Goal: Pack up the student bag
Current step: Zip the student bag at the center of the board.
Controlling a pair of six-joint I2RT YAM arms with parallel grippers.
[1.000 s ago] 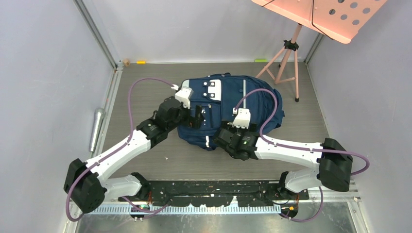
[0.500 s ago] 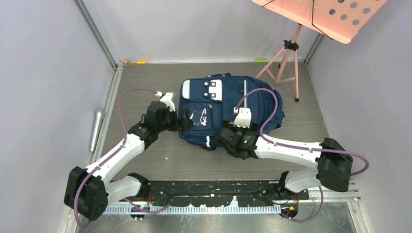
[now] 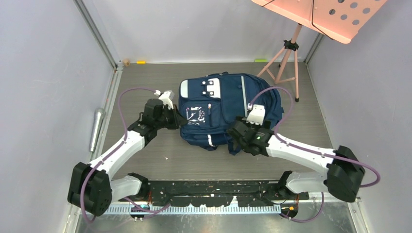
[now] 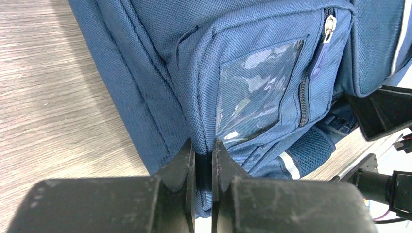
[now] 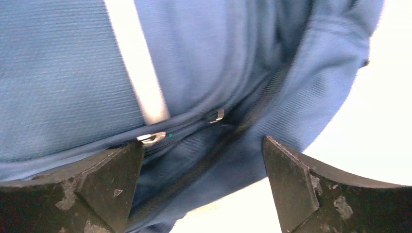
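The navy student bag point(image 3: 228, 99) lies flat on the grey floor, front pockets up, with pale stripes and white patches showing. My left gripper point(image 3: 180, 121) is at its left edge, and in the left wrist view the left gripper point(image 4: 204, 146) is shut on a fold of the bag's blue fabric point(image 4: 252, 58) beside a clear window pocket. My right gripper point(image 3: 237, 132) hovers over the bag's near right part. Seen from the right wrist, the right gripper point(image 5: 204, 143) stands open over a zip seam of the bag point(image 5: 58, 73), with two metal zip pulls point(image 5: 151, 138) close to its left finger.
A pink music stand point(image 3: 320, 14) on a tripod point(image 3: 286, 58) stands at the back right. A metal cylinder point(image 3: 96, 128) lies along the left wall rail. Small yellow point(image 3: 141, 62) and green point(image 3: 261, 60) items sit by the back wall. Walls close in on three sides.
My left gripper slid from the bag's front to its left edge and closed on the fabric. The right gripper moved right along the bag. The bag shifted slightly.
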